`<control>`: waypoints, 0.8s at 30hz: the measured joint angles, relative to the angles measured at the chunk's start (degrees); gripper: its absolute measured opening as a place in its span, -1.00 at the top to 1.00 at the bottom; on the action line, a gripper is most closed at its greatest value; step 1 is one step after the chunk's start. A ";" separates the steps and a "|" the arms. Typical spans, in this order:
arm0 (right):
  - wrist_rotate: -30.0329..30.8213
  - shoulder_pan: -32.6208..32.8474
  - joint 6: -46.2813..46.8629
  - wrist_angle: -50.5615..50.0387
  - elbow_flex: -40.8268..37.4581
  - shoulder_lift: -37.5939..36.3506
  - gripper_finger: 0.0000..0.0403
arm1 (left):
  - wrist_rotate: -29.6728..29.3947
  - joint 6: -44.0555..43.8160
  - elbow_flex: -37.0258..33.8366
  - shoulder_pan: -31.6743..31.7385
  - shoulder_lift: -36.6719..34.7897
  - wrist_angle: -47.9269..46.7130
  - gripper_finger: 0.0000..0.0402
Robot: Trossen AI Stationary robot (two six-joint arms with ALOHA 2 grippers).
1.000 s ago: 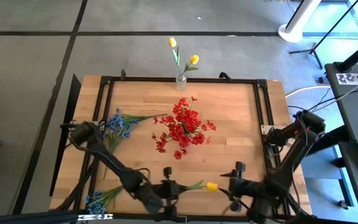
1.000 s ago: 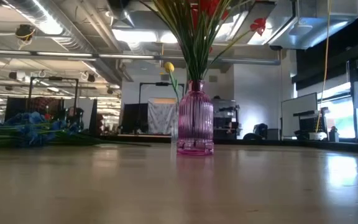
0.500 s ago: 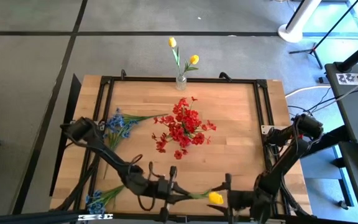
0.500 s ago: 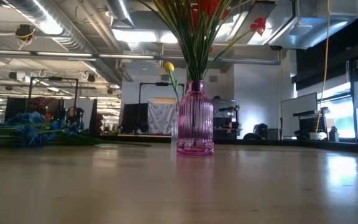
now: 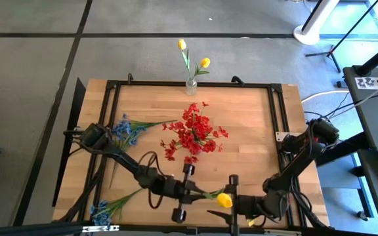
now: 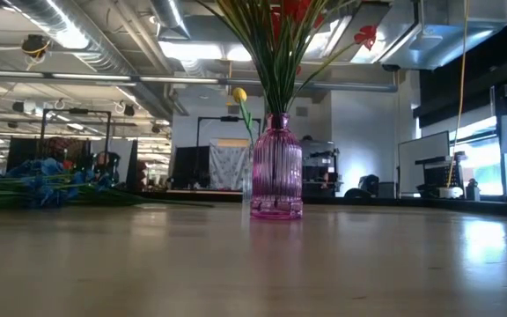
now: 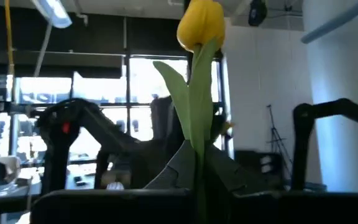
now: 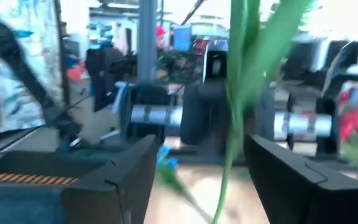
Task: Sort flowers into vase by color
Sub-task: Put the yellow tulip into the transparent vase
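From above, my left gripper (image 5: pixel 195 191) is clamped on the stem of the yellow tulip (image 5: pixel 224 200) near the front edge of the table (image 5: pixel 241 131). A second ago that tulip lay lower and flatter along the front edge. Now its head sits a little further out and I have turned my wrist, so the stem points towards my right gripper (image 5: pixel 231 203), which has swung in from the right and faces the bloom with its fingers spread. It looks like a handover in the making. The red sprays (image 5: pixel 194 134) fill the middle vase. Two more yellow tulips (image 5: pixel 193 56) stand in the clear vase (image 5: pixel 191 86) at the far edge, which I take as this flower's goal. Blue clusters (image 5: pixel 126 131) lie loose at the left, and another blue bunch (image 5: pixel 104 211) lies by the front-left corner.

The table-level camera shows nothing new: the pink vase (image 6: pixel 276 167) stands as before, with blue blossoms (image 6: pixel 47 185) lying at the left. Neither of my grippers appears there.

Through my left wrist camera the tulip's head (image 7: pixel 201 23) stands straight up, its stem (image 7: pixel 197 124) pinched between my closed fingers, and the other arm is beyond.

Through my right wrist camera, a blurred green stem (image 8: pixel 238 106) crosses the gap between my open fingers (image 8: pixel 120 174), not yet gripped. I judge that I must close only once the stem is centred.
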 joint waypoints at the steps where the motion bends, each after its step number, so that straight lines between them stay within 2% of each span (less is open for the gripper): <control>1: 0.09 -0.26 -1.59 -0.07 1.08 0.00 -0.21 | -0.10 0.03 0.00 0.15 0.00 0.05 0.97; 4: 1.92 0.40 -7.55 -0.76 3.67 0.11 -0.21 | -0.04 1.05 0.13 -0.16 -0.22 0.86 0.97; 10: 9.67 0.97 -15.17 0.28 7.43 -0.12 -0.21 | -0.83 5.34 -0.04 -1.46 0.01 0.97 0.96; 14: 7.60 0.84 -17.94 -0.11 8.31 -0.11 -0.17 | -1.75 6.77 -0.04 -1.38 0.00 1.71 0.96; 18: 3.67 0.05 -17.79 0.60 8.31 -0.09 0.03 | -1.82 7.76 -0.04 -1.30 -0.09 2.44 0.95; 24: 0.16 -1.31 -17.08 3.69 8.31 -0.04 0.53 | -1.81 8.81 -0.04 -1.28 -0.11 3.47 0.95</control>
